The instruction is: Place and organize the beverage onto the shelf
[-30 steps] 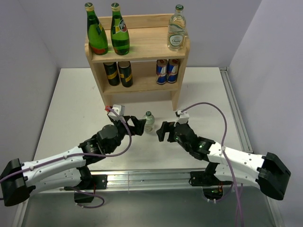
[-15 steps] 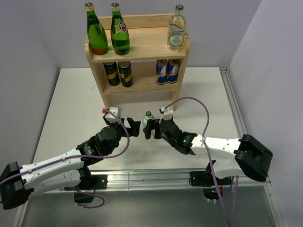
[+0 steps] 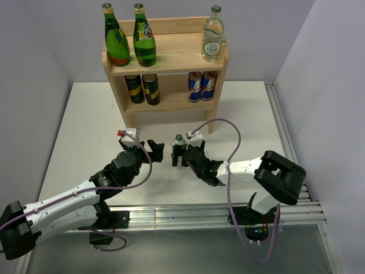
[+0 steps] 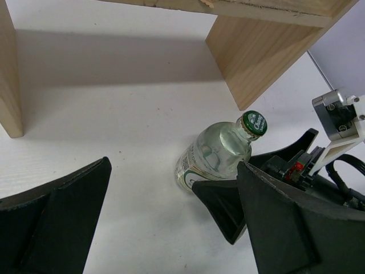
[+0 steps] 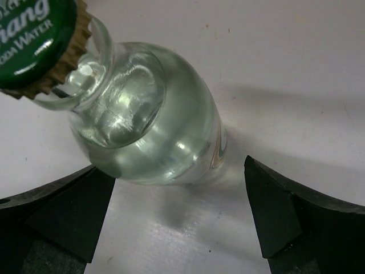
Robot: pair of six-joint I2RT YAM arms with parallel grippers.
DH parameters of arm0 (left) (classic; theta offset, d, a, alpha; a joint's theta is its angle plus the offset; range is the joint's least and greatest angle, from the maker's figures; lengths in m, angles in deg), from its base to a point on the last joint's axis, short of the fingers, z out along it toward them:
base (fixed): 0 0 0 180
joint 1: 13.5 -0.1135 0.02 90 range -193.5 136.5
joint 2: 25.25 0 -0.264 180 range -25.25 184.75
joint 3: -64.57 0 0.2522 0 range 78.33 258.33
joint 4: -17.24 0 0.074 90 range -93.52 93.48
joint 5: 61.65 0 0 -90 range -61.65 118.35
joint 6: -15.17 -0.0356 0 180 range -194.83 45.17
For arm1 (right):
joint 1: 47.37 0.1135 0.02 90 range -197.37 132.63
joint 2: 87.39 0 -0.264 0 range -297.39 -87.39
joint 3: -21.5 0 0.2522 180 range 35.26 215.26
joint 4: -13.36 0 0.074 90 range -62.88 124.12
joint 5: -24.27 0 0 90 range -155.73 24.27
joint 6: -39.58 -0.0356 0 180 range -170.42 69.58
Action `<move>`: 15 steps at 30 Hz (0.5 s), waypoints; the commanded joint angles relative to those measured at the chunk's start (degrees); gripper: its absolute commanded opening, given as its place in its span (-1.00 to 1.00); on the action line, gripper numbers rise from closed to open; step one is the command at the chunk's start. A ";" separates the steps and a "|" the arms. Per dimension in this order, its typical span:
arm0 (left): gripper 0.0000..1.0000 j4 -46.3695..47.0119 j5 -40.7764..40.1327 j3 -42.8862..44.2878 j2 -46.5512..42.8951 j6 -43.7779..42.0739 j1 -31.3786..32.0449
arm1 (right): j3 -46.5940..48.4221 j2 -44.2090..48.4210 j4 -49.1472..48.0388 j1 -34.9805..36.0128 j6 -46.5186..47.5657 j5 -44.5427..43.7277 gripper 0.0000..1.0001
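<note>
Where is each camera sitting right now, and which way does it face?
Top external: above and behind the robot, looking down on table, shelf, left arm, right arm.
Left wrist: low on the left arm, facing the shelf's legs; left tool open in front, clear bottle beyond.
Right wrist: close above the bottle, looking down; right tool flanks it.
Shared: all three show the bottle; left wrist also shows the right tool.

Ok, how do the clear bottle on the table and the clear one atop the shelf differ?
The table bottle stands on the table; the shelf bottle on the top board of the shelf. The table bottle sits between open fingers of the right gripper; the shelf bottle is untouched. Both upright, clear, green-capped.
</note>
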 commanded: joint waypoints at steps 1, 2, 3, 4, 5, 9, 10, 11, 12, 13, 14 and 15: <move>0.99 2.07 0.98 -0.05 -0.35 -0.45 -0.45 | 1.19 -1.54 -8.25 0.53 2.16 -4.81 1.00; 0.99 2.07 0.98 -0.05 -0.26 -0.36 -0.45 | 1.19 -2.07 -8.96 0.62 2.51 -5.51 1.00; 0.99 2.07 1.07 -0.14 -0.44 -0.45 -0.54 | 1.19 -2.42 -9.83 0.62 3.03 -5.78 1.00; 0.99 2.07 1.07 -0.14 -0.35 -0.36 -0.54 | 1.28 -3.38 -11.06 0.62 3.30 -6.04 1.00; 0.99 2.16 1.07 -0.23 -0.44 -0.45 -0.63 | 1.46 -4.00 -11.59 0.53 3.39 -6.48 1.00; 0.99 2.16 1.07 -0.31 -0.44 -0.45 -0.72 | 1.90 -6.29 -14.67 0.62 3.65 -7.28 1.00; 0.99 1.99 1.16 -0.31 -0.53 -0.45 -0.80 | 1.90 -7.16 -15.28 0.53 3.74 -7.45 1.00; 0.99 2.07 1.16 -0.31 -0.53 -0.36 -0.80 | 2.07 -7.61 -15.73 0.53 3.57 -7.71 1.00; 0.99 2.42 1.25 -0.49 -0.61 -0.27 -0.80 | 2.33 -8.13 -16.16 0.62 3.57 -7.89 1.00; 0.99 2.42 1.51 -0.58 -0.62 -0.27 -0.89 | 2.51 -8.84 -16.60 0.53 3.57 -8.24 1.00; 0.99 2.60 1.51 -0.66 -0.53 -0.19 -0.89 | 2.42 -9.19 -17.39 0.62 3.83 -8.33 1.00; 0.99 2.51 1.60 -0.58 -0.35 -0.19 -0.89 | 2.42 -9.54 -18.53 0.53 3.92 -8.51 1.00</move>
